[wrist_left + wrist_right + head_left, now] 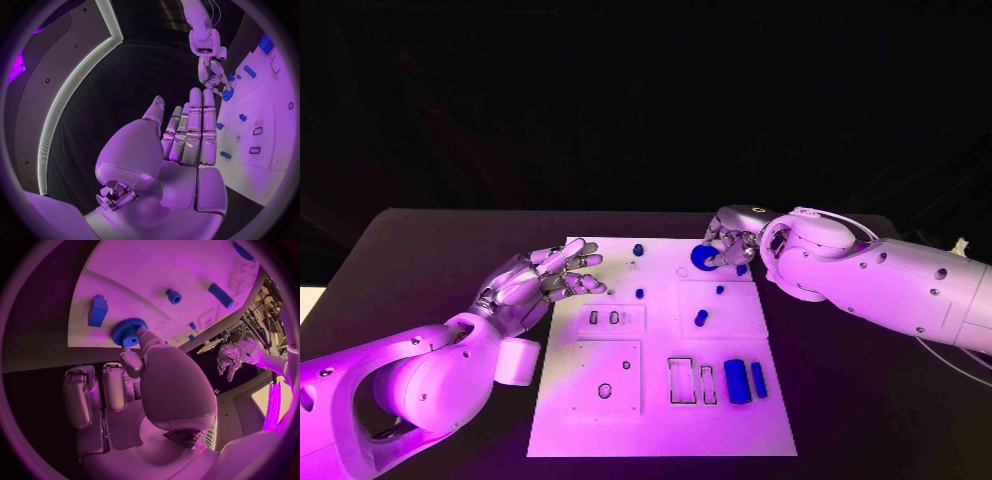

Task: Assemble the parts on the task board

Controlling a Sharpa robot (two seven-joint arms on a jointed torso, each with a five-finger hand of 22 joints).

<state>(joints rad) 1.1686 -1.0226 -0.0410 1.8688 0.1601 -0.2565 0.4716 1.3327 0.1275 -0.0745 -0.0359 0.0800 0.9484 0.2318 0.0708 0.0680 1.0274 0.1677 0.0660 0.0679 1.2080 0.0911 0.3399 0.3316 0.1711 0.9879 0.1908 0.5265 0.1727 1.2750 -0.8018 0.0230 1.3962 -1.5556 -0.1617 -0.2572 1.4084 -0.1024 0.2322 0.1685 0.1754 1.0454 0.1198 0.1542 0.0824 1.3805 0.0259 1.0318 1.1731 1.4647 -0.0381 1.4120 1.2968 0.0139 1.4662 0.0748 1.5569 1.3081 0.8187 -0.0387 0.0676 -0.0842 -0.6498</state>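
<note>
Blue plastic parts lie scattered on the flat white task board (661, 420) in the head view, where the right hand (728, 243) hovers over the far edge with a round blue toothed gear (704, 258) at its fingertips, while the left hand (538, 283) floats beside the board's left edge, fingers spread, holding nothing. From the left wrist view, that hand (187, 132) is flat and empty, the gear (227, 94) visible under the far hand. From the right wrist view, the gear (129, 331) is pinched at its hub, just above the board. Seating it well probably calls for keeping it level and lowering it straight onto its post.
</note>
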